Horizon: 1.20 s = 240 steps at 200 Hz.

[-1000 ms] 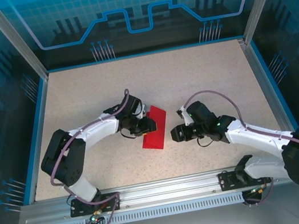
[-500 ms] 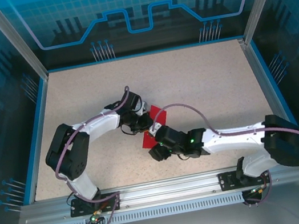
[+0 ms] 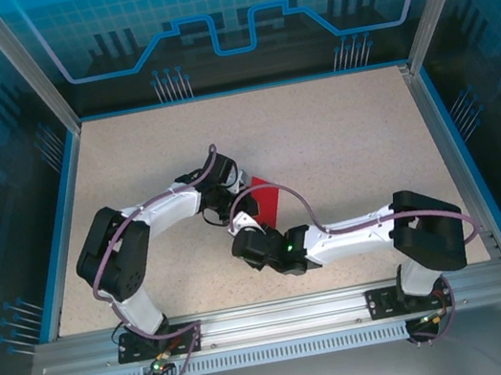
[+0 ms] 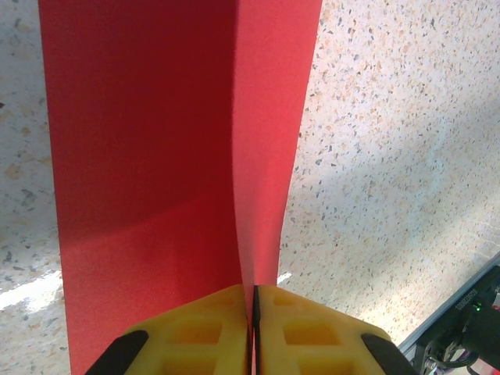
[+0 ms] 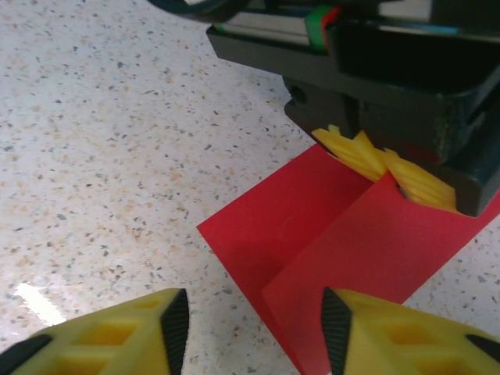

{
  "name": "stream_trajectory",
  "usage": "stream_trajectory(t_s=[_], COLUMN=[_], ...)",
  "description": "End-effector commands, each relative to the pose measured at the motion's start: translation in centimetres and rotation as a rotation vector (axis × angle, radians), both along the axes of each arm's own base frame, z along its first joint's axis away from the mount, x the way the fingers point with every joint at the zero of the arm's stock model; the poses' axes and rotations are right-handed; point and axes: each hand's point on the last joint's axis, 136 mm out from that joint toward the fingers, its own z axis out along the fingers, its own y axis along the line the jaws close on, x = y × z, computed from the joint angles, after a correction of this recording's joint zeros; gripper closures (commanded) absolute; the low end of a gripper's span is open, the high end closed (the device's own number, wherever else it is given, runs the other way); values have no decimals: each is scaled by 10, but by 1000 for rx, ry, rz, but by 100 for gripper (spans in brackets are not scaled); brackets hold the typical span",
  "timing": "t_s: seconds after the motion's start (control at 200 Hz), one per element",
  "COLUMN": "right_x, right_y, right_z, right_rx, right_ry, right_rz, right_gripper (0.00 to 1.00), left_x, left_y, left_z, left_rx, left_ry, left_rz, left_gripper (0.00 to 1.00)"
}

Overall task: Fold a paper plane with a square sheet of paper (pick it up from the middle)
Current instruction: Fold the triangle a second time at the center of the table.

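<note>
Paper is being pinched at mid-worktop: the square sheet of paper [image 3: 266,204] is lying on the speckled worktop [image 3: 347,131], between the two wrists, with most of it resting flat. The left jaws are clamping shut on it. In the left wrist view the yellow fingers [image 4: 199,332] are meeting on the loose edge of the red sheet's folded-over flap, and that edge is running straight away from them with the flap on one side and the sheet's lower layer on the other.

The right jaws are standing open and holding nothing. Their two yellow fingers [image 5: 105,332] are sitting apart at the bottom of the right wrist view, low over the worktop, with a corner of the paper [image 5: 312,234] showing in the gap between them.

The relation that is mattering now, as I judge it: the sheet is lying directly ahead of the right jaws, and its flap's loose edge is running lengthwise from the left fingers [image 5: 367,156] at the far end toward the gap between the right fingers. The left arm [image 3: 157,209] is already touching the paper; the right arm [image 3: 356,232] is near but apart. Any next press or grip is probably depending on the right jaws lining up with that edge.
</note>
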Motion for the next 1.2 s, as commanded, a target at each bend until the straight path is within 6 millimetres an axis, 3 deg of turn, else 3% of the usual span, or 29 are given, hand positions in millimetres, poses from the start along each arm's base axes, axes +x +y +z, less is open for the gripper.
stream_trajectory(t_s=[0.0,0.325,0.445,0.5,0.57,0.625,0.705,0.865,1.0,1.195], right_x=[6,5,5,3,0,1,3,7,13,26], right_y=[0,-8,-8,-7,-10,-11,-13,-15,-20,-34], right_z=[4,5,5,4,-2,-3,-3,1,2,-6], right_rx=[-14,19,56,75,96,120,170,295,393,450], right_ry=[-40,-1,31,49,90,107,144,228,312,430], right_rz=[-37,-41,-25,-8,9,9,18,50,74,82], right_gripper=[56,84,88,91,93,94,94,95,94,94], left_x=[0,3,4,5,8,10,14,16,8,-11], left_y=[-2,-2,0,2,5,9,18,44,60,64], left_z=[6,7,9,11,15,18,25,36,40,44], left_rx=[-22,-21,-10,-2,9,30,69,158,188,119], left_ry=[13,9,3,-9,-28,-48,-83,-152,-181,-204], left_rz=[-9,-2,6,14,33,54,89,178,233,255], left_gripper=[88,87,84,76,72,59,47,39,40,49])
